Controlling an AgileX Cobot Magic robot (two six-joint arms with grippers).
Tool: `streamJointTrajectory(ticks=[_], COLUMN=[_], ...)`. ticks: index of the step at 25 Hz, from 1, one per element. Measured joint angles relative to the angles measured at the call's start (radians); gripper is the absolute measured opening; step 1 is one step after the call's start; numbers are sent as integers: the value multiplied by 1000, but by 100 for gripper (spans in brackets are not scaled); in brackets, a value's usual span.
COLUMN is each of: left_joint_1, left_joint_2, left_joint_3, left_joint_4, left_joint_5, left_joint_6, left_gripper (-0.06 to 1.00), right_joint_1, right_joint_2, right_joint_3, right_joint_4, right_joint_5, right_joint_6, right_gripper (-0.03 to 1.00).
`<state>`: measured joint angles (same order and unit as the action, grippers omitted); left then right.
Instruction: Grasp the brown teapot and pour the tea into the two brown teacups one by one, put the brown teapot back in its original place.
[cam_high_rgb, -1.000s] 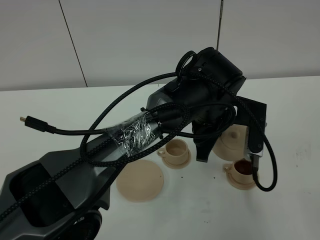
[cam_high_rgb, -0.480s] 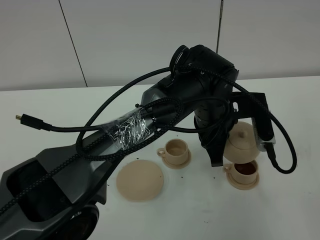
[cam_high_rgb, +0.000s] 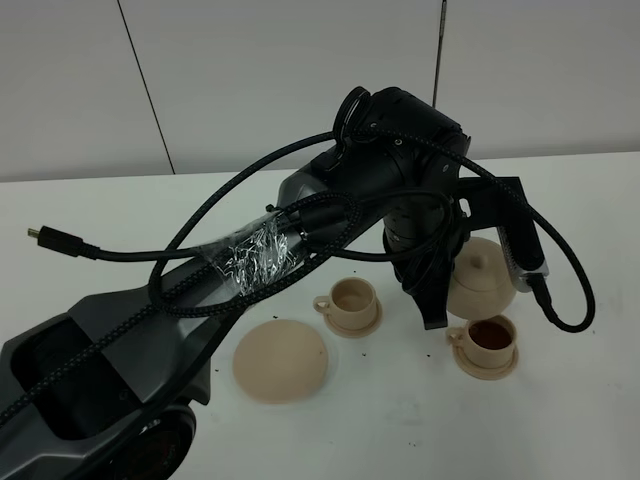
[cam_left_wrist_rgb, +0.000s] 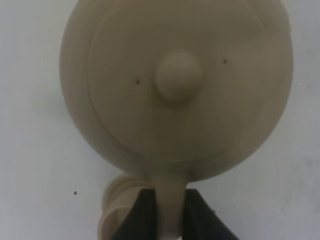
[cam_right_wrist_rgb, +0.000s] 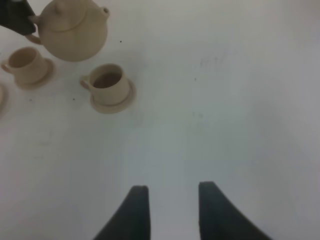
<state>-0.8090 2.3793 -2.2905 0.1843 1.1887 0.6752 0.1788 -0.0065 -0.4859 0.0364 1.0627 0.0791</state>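
The brown teapot (cam_high_rgb: 482, 278) hangs roughly upright just behind the right-hand teacup (cam_high_rgb: 487, 340), which holds dark tea. My left gripper (cam_left_wrist_rgb: 169, 202) is shut on the teapot's loop handle; from above I see the lid and knob (cam_left_wrist_rgb: 178, 75). The other teacup (cam_high_rgb: 350, 303) stands on its saucer to the left and looks empty. The wide flat saucer (cam_high_rgb: 281, 360) lies bare at the front left. My right gripper (cam_right_wrist_rgb: 170, 195) is open over bare table, well away from the teapot (cam_right_wrist_rgb: 72, 30) and the filled teacup (cam_right_wrist_rgb: 107, 85).
The left arm's black body and looping braided cables (cam_high_rgb: 250, 190) cover the middle of the scene. A loose cable plug (cam_high_rgb: 40, 235) sticks out at the far left. The white table (cam_right_wrist_rgb: 225, 100) has a few dark specks.
The left wrist has turned and carried the teapot a little to the right, near the filled teacup. Cups, saucer and right gripper are unmoved.
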Motion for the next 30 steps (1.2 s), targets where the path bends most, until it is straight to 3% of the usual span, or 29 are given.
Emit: streamJointTrajectory(ticks=[6,16,30], left_joint_1=[9,50,51], left_joint_2=[0,0,0], left_joint_3=[0,0,0], left_joint_4=[-4,-113,-121], left_joint_5=[0,0,0], left_joint_6=[-3,-77,-79], left_gripper=[17,17,17], right_joint_1=[0,0,0], right_joint_2=[0,0,0], right_joint_3=[0,0,0], right_joint_4=[0,0,0], right_joint_5=[0,0,0], right_joint_6=[0,0,0], right_gripper=[24,24,24])
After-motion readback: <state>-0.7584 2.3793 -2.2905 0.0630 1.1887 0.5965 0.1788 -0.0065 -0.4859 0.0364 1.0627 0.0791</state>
